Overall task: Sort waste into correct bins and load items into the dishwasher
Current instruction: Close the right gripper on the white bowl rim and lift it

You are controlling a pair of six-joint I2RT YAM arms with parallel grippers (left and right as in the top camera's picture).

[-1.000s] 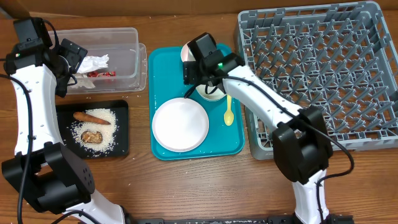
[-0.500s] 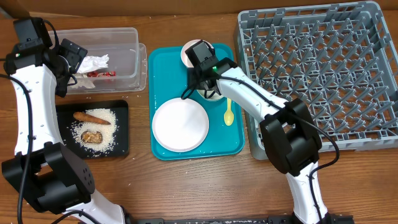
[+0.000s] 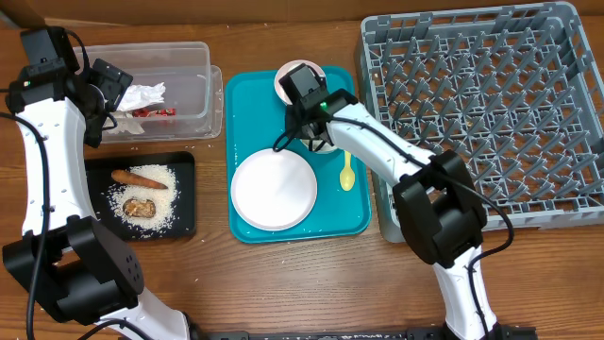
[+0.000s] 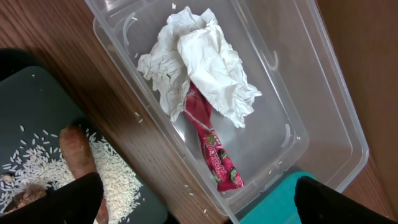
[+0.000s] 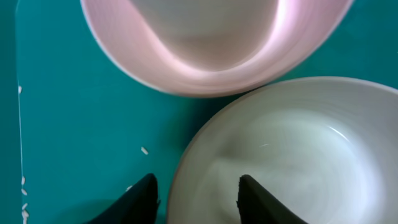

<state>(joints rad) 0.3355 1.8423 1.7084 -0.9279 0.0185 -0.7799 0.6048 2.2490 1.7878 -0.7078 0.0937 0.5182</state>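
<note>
My right gripper (image 3: 317, 132) (image 5: 196, 194) is low over the teal tray and open. One finger sits inside the white bowl (image 5: 292, 155) and the other outside its rim, on the tray side. The pale pink dish (image 5: 211, 56) (image 3: 284, 79) touches the bowl on its far side. The white plate (image 3: 274, 189) and yellow spoon (image 3: 346, 170) lie on the same tray. My left gripper (image 4: 199, 205) hangs open and empty above the clear tub (image 4: 323, 106) (image 3: 189, 66), which holds the napkin (image 4: 199, 68) and red wrapper (image 4: 214, 149). The black tray (image 3: 185, 212) holds the carrot (image 3: 139, 177), brown lump (image 3: 140, 207) and rice (image 3: 162, 194).
The grey dishwasher rack (image 3: 491, 104) fills the right side, right beside the teal tray (image 3: 243, 104). A few stray rice grains lie on the teal tray (image 5: 144, 150) and on the wood between tub and black tray (image 4: 140, 121).
My right gripper has swung and dropped onto the bowl's rim, and its jaws have narrowed. The left arm has not moved.
</note>
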